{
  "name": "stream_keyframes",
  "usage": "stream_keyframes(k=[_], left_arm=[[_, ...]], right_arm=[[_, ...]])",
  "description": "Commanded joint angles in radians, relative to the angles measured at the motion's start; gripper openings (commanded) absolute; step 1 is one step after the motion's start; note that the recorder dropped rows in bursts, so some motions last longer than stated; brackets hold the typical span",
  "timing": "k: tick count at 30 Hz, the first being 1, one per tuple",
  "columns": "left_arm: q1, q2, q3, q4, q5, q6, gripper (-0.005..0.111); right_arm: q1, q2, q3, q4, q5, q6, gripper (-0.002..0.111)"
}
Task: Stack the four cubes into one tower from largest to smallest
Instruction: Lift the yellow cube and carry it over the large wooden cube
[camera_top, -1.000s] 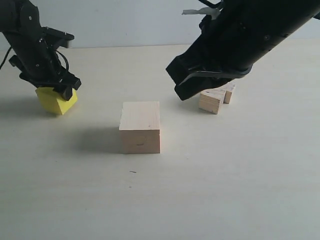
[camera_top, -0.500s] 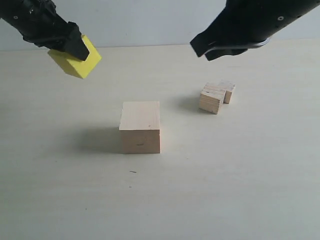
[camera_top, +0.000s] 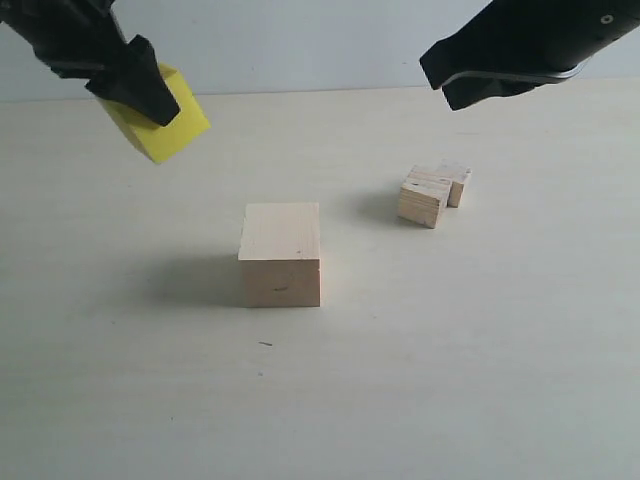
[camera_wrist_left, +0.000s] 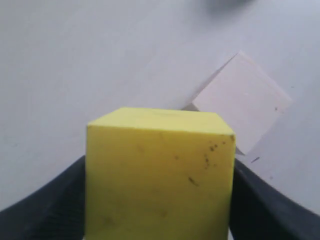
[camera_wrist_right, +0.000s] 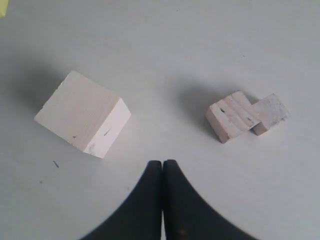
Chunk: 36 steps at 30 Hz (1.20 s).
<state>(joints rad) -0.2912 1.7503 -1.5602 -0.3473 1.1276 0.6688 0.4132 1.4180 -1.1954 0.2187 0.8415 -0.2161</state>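
Note:
My left gripper (camera_top: 150, 100) hangs high at the back left, shut on the bright yellow cube (camera_top: 170, 128), which is tilted in the air. In the left wrist view the yellow cube (camera_wrist_left: 160, 175) fills the space between the two dark fingers (camera_wrist_left: 50, 205). The large pale wooden cube (camera_top: 280, 255) stands alone mid-table, lower and to the right of the held cube. The grain-lined wooden cube (camera_top: 424, 200) and the small pale cube (camera_top: 457, 181) sit touching at the right. My right gripper (camera_top: 452, 82) is raised above and behind them, shut and empty (camera_wrist_right: 162, 167).
The table (camera_top: 450, 380) is a plain pale surface with a white wall behind it. A tiny dark speck (camera_top: 265, 344) lies in front of the large cube.
My left gripper has lifted the yellow cube off the table and carried it up and slightly right. The right arm has drawn back to the right, away from the two small cubes.

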Motion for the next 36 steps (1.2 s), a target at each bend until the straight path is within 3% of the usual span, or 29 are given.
stream_keyframes(k=[1, 18, 30, 36], left_arm=[[-0.051, -0.013, -0.073, 0.017, 0.050, 0.003, 0.000], [-0.087, 0.009, -0.141, 0.007, 0.093, 0.023, 0.000], [-0.266, 0.125, -0.231, 0.125, 0.093, 0.179, 0.000], [-0.316, 0.168, -0.231, 0.210, 0.093, 0.262, 0.000]], right_arm=[[-0.006, -0.007, 0.004, 0.009, 0.009, -0.004, 0.000], [-0.006, -0.007, 0.004, 0.017, 0.049, -0.002, 0.000], [-0.006, -0.007, 0.004, 0.006, 0.075, -0.004, 0.000], [-0.006, -0.007, 0.004, 0.006, 0.086, -0.004, 0.000]])
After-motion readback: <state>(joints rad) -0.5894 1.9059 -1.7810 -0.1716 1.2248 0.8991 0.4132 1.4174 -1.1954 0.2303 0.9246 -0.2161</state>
